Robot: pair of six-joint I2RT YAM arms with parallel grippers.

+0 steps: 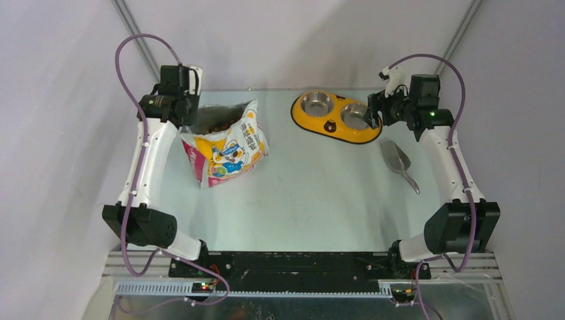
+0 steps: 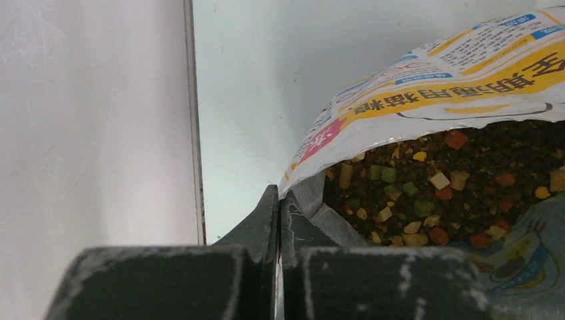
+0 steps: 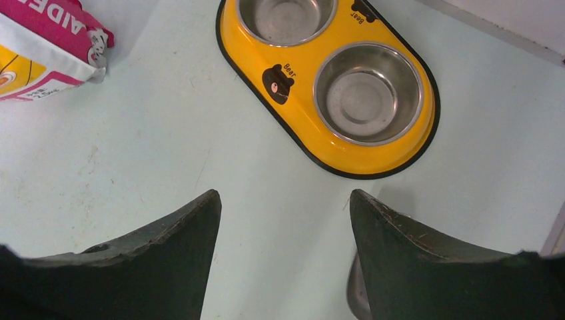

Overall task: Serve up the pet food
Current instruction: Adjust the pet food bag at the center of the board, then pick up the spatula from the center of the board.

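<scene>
The glossy cat-printed bag (image 1: 230,145) lies at the back left with its mouth open, and brown kibble (image 1: 214,120) shows inside. In the left wrist view the pet food (image 2: 466,173) fills the open bag (image 2: 453,73). My left gripper (image 1: 187,121) is shut on the bag's rim at its left corner (image 2: 281,200). My right gripper (image 1: 376,112) hangs open and empty above the table beside the right bowl; its fingers (image 3: 166,247) frame bare table. The yellow double-bowl feeder (image 1: 335,117) has both steel bowls empty (image 3: 366,93).
A grey metal scoop (image 1: 398,162) lies on the table right of centre, under the right arm; its edge shows by my right finger (image 3: 353,293). The table's back edge and wall run just behind the bag and feeder.
</scene>
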